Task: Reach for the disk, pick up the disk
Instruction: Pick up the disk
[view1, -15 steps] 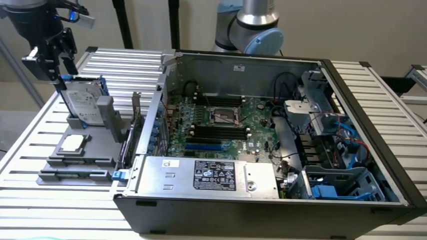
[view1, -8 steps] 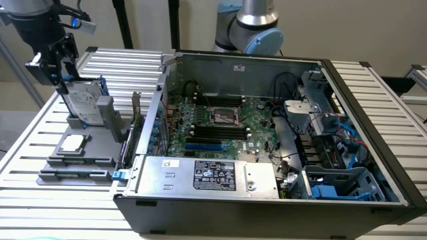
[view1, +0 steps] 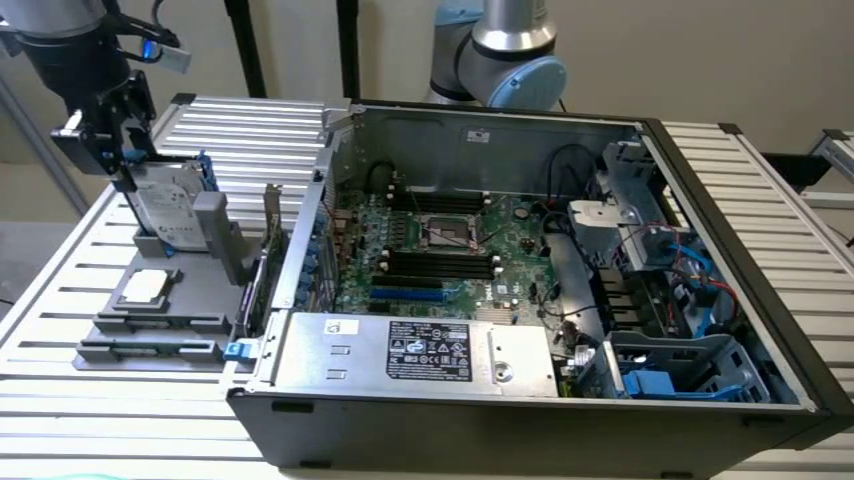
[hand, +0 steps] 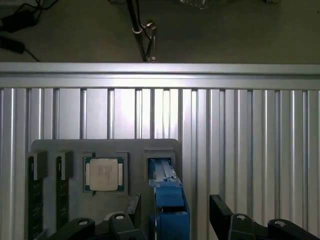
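Holding fingers (hand: 223, 216) spread open, straddling the upright disk (hand: 169, 202) standing between them, touching neither, in a grey holder (hand: 55, 148).

the computer case (view1: 534, 425) lies on the slatted table (view1: 747, 170); beside it, toward the exterior view's left, sits a holder tray (view1: 200, 322). the disk (view1: 171, 205) stands on edge in a slot at the tray's rear, the chip (view1: 144, 287) lies flat just before it, and the gripper (view1: 123, 165) hangs over the disk's top edge, fingers spread to either side
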